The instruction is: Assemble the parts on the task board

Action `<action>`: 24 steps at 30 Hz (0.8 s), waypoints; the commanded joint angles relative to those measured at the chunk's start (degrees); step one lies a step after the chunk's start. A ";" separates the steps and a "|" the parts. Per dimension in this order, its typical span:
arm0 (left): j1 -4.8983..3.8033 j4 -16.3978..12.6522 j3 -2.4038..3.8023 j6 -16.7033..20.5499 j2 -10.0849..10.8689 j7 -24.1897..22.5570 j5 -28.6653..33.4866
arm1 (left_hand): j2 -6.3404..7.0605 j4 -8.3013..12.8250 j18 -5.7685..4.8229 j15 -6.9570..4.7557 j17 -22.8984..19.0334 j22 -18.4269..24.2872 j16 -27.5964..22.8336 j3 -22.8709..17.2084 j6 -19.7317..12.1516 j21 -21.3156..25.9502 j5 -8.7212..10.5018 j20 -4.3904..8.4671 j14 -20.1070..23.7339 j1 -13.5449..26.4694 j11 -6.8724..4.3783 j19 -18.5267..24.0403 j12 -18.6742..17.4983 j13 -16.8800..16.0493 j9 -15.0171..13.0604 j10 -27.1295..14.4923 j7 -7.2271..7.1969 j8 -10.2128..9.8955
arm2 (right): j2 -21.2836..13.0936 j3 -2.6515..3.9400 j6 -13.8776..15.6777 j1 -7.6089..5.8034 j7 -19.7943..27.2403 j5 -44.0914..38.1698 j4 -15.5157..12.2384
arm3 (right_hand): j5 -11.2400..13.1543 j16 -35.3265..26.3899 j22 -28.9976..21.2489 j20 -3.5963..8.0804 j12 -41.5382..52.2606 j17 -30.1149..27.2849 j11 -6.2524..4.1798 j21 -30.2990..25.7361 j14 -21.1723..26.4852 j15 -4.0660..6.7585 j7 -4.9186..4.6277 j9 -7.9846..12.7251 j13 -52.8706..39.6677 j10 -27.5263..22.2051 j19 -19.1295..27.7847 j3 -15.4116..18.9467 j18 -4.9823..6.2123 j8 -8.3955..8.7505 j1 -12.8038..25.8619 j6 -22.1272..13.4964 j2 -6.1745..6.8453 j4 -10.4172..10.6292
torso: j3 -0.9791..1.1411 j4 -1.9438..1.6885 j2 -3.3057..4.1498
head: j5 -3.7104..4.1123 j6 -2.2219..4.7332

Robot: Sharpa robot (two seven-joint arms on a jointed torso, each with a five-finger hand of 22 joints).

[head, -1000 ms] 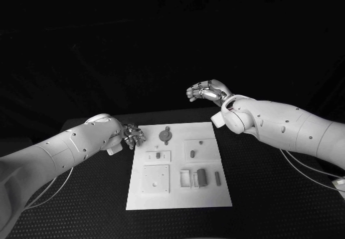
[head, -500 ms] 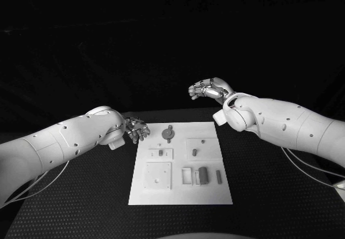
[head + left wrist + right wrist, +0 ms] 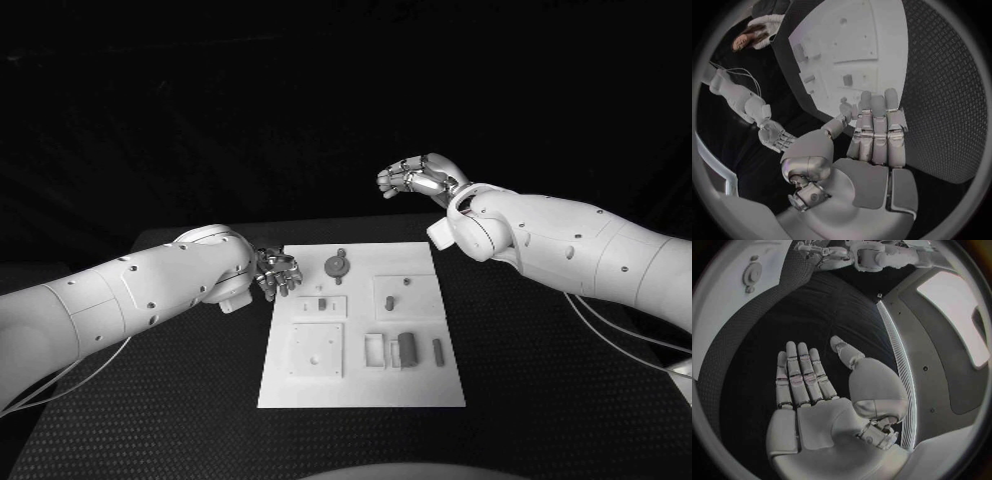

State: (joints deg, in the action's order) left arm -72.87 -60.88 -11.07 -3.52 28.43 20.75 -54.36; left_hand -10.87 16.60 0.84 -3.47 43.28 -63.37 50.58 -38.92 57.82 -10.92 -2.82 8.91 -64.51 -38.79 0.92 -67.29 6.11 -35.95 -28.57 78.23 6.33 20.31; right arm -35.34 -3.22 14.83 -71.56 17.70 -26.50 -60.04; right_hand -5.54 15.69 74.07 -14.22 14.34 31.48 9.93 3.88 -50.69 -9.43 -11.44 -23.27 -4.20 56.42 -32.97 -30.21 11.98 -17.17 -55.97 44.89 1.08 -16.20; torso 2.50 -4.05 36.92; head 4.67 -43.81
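A: Where did the task board (image 3: 361, 398) lie?

B: It lay flat in the middle of the black table (image 3: 548, 400), its long side running away from the robot. Small parts stood or lay in its recesses: a round part with a stem (image 3: 336, 265) at the far end, a small peg (image 3: 326, 304) in a square plate, another small part (image 3: 402, 284) on the right, and an upright block (image 3: 407, 349) beside a thin bar (image 3: 438, 351) toward the near right.

A: How was the left hand (image 3: 274, 273) placed?

B: It hovered at the board's far left edge, level with the round part. In the left wrist view the left hand (image 3: 870, 137) held nothing; its fingers (image 3: 879, 127) lay extended and pressed side by side, the thumb set apart toward the board.

A: And the right hand (image 3: 418, 177)?

B: It was raised above the far part of the table, well apart from the board. In the right wrist view the right hand (image 3: 811, 390) showed an open palm, fingers (image 3: 799, 370) straight and close together, the thumb spread to one side, nothing in its grasp. The head view showed the fingers slightly curled.
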 commanded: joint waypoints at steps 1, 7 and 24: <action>0.46 -0.27 -0.49 1.09 -0.22 0.44 -2.35 | 0.06 -0.11 -0.60 -0.05 0.09 -0.12 0.27 -0.41 0.42 -0.22 0.01 0.04 -0.36 0.67 0.03 -0.31 0.20 -0.09 -0.06 0.36 -0.03 0.30 | -0.03 0.02 -0.92 0.01 0.28 -0.47 -0.21 | 0.06 0.35 0.01 -0.16 -0.34 -0.08 0.04 -0.15 0.14 -0.32 -0.67 0.07 0.01 0.54 0.25 0.39 0.36 -0.25 -0.02 -0.05 0.47 0.06 | -0.01 0.02 0.06 | 0.09 -0.16; 1.46 -0.22 -1.32 1.43 -0.69 0.40 -2.77 | -0.04 -0.08 -0.61 -0.12 0.13 -0.44 0.55 -0.66 0.57 -0.27 0.01 0.13 -0.44 1.09 -0.04 -0.44 0.33 -0.22 -0.13 0.49 -0.10 0.35 | 0.03 0.02 -0.96 0.02 0.31 -0.48 -0.31 | 0.06 0.36 0.00 -0.16 -0.36 -0.09 0.04 -0.15 0.15 -0.33 -0.67 0.08 0.01 0.54 0.26 0.38 0.36 -0.25 -0.01 -0.06 0.47 0.08 | 0.04 0.05 0.08 | 0.10 -0.27; 2.61 -0.02 -1.55 1.71 -1.99 0.47 -3.87 | -0.24 -0.05 -0.59 -0.42 0.26 -1.38 1.36 -1.25 1.02 -0.50 -0.01 0.42 -0.73 1.99 -0.31 -0.96 0.79 -0.65 -0.34 0.95 -0.32 0.53 | 0.15 0.02 -1.04 0.04 0.30 -0.48 -0.42 | 0.07 0.36 -0.01 -0.18 -0.44 -0.14 0.07 -0.15 0.20 -0.35 -0.74 0.12 0.02 0.52 0.30 0.44 0.34 -0.22 0.25 -0.12 0.45 0.26 | 0.03 0.02 0.15 | 0.46 -0.51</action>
State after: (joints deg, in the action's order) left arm -70.28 -60.83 -12.63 -2.07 26.66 21.20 -57.46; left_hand -11.01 16.52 0.84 -3.85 43.45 -64.72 51.81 -39.79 58.44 -11.14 -2.81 9.31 -64.94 -37.35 0.72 -67.70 6.60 -36.55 -28.86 78.82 6.11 20.58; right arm -35.25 -3.21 14.62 -71.54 17.65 -26.54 -60.37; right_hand -5.54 15.69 74.07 -14.22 14.12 31.43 9.93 3.88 -50.69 -9.43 -11.44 -23.21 -4.20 56.42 -32.97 -30.05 11.97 -17.17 -55.97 44.89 1.07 -16.04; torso 2.55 -4.02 37.05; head 5.07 -44.30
